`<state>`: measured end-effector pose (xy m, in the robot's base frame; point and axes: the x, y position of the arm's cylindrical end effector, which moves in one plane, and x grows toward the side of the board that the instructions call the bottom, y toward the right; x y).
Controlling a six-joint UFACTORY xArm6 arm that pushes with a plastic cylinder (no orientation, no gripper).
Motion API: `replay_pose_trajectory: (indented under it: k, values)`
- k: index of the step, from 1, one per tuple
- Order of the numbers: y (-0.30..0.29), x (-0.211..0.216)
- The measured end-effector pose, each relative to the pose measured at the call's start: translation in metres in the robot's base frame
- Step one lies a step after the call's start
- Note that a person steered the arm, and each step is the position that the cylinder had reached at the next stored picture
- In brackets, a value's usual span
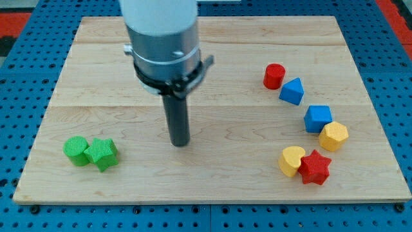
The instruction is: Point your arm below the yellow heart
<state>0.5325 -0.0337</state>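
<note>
**Eight blocks on the board, and the tip well short of the heart**

Eight blocks lie on the wooden board, and the one I care about, the yellow heart, sits low on the view's right, touching the red star on its right side. Above that pair are a yellow hexagon and a blue cube, close together, then a blue wedge-shaped block and a red cylinder further up. At the view's lower left, well apart from all this, a green cylinder and a green star-like block sit touching.

My tip rests on bare wood near the board's middle, clear of every block and well to the left of the heart. It is only a plain rod: no jaws, nothing to open or close, and nothing held or pushed right now.

I judge the step barely begun. The risk is the approach line. The strip of board under the heart is narrow, so if I travel straight right at the present height in the view, I would hit the heart's left side and shove it into the red star. Swinging too low risks running to the board's bottom edge. I would drop toward the view's bottom first, then go right and stop just under the heart.
</note>
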Motion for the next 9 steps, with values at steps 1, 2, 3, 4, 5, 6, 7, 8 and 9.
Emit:
replay_pose_trajectory:
  k: [1, 2, 3, 4, 5, 6, 7, 8, 9]
  values:
    - [0.055, 0.048]
    - [0.064, 0.052]
    - [0.073, 0.052]
    - [0.083, 0.052]
    - [0.089, 0.052]
    - [0.122, 0.052]
    - [0.129, 0.052]
    - [0.131, 0.052]
    - [0.138, 0.059]
